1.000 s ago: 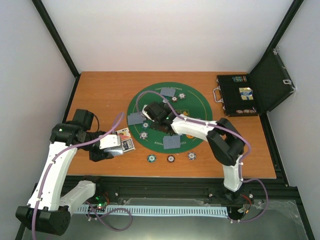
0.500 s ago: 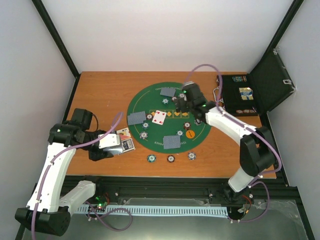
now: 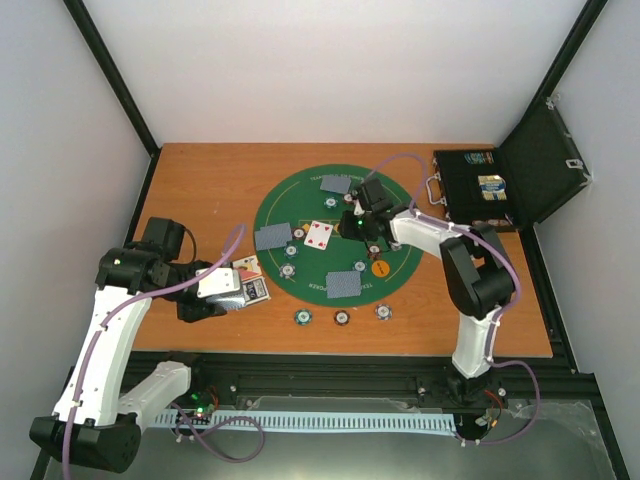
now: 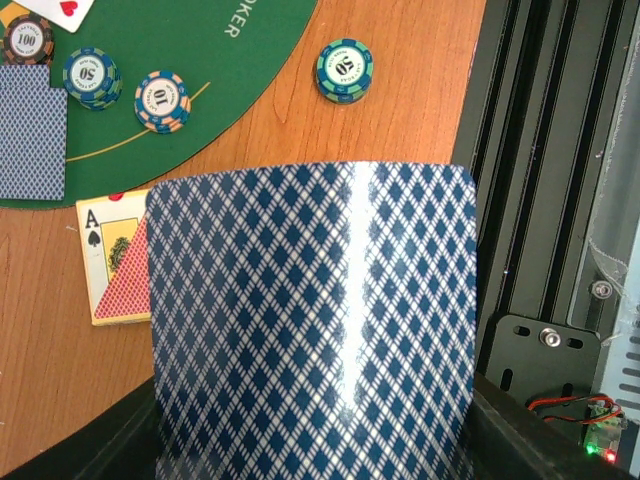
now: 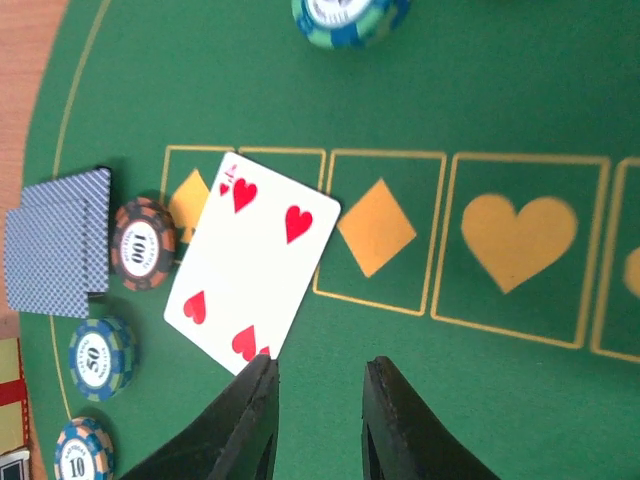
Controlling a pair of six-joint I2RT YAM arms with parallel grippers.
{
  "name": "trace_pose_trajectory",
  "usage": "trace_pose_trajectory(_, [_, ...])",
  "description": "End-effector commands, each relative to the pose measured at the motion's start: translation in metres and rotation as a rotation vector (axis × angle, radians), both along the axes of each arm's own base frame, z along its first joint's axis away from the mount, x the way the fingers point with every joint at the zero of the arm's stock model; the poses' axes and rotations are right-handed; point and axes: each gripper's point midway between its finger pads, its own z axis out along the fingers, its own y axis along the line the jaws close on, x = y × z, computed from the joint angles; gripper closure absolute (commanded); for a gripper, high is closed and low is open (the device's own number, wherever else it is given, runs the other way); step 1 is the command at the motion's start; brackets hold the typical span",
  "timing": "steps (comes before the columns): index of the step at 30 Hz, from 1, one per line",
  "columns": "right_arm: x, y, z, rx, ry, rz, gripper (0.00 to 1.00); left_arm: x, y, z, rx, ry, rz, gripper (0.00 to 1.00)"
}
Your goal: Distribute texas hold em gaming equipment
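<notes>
Lying on the mat [image 3: 268, 205]: 3 face-down card piles [image 3: 272, 237], 1 face-up card [image 5: 250, 265] beside the right gripper [image 5: 320, 368], barely parted, empty. Left gripper [image 3: 232, 291] clamps a deck of blue-backed cards [image 4: 312, 320]

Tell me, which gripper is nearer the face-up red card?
Right. The right gripper hovers at one corner of the red card, over the mat. The left gripper is off the mat, to its left, holding a deck of blue-backed cards.

Lab enclosure, white walls [image 3: 340, 70], black frame [image 3: 112, 75]
</notes>
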Motion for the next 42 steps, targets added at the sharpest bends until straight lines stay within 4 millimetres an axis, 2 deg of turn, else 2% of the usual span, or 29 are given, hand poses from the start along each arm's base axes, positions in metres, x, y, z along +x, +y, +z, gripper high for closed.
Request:
trace_pose_trajectory(1, [0.003,0.022,-0.009,0.123,0.086,-0.019,0.76,0.001,-0.001,0.008,-0.009,-0.023,-0.002,0.96])
trace_pose_trajectory(8, [0.01,0.041,-0.031,0.188,0.147,-0.017,0.75,0.003,-0.001,0.007,-0.008,-0.018,-0.002,0.96])
trace_pose_trajectory(17, [0.023,0.044,-0.056,0.159,0.191,-0.054,0.75,0.01,-0.004,0.01,-0.018,-0.017,-0.001,0.95])
trace_pose_trajectory(22, [0.035,0.054,-0.058,0.179,0.192,-0.056,0.75,0.01,-0.003,0.006,-0.009,-0.01,-0.001,0.96])
trace_pose_trajectory(29, [0.045,0.061,-0.042,0.199,0.16,-0.035,0.73,0.009,-0.003,0.005,-0.008,-0.012,-0.004,0.96])
trace_pose_trajectory(32, [0.044,0.057,-0.025,0.19,0.124,-0.03,0.72,0.008,-0.002,0.004,-0.008,-0.009,-0.003,0.96])
trace_pose_trajectory(33, [0.043,0.054,-0.018,0.184,0.111,-0.03,0.73,0.008,-0.003,0.004,-0.01,-0.009,-0.004,0.96])
trace_pose_trajectory(34, [0.041,0.052,-0.009,0.183,0.098,-0.025,0.8,0.007,-0.003,0.004,-0.012,-0.008,-0.005,0.96])
trace_pose_trajectory(35, [0.038,0.051,-0.001,0.184,0.087,-0.016,0.92,0.007,-0.003,0.004,-0.013,-0.007,-0.003,0.96])
trace_pose_trajectory(36, [0.035,0.05,0.008,0.187,0.078,-0.005,0.97,0.006,-0.003,0.004,-0.014,-0.007,-0.003,0.96])
trace_pose_trajectory(42, [0.002,0.046,0.053,0.255,0.047,0.048,0.97,0.003,-0.001,0.001,-0.006,-0.008,0.001,0.96])
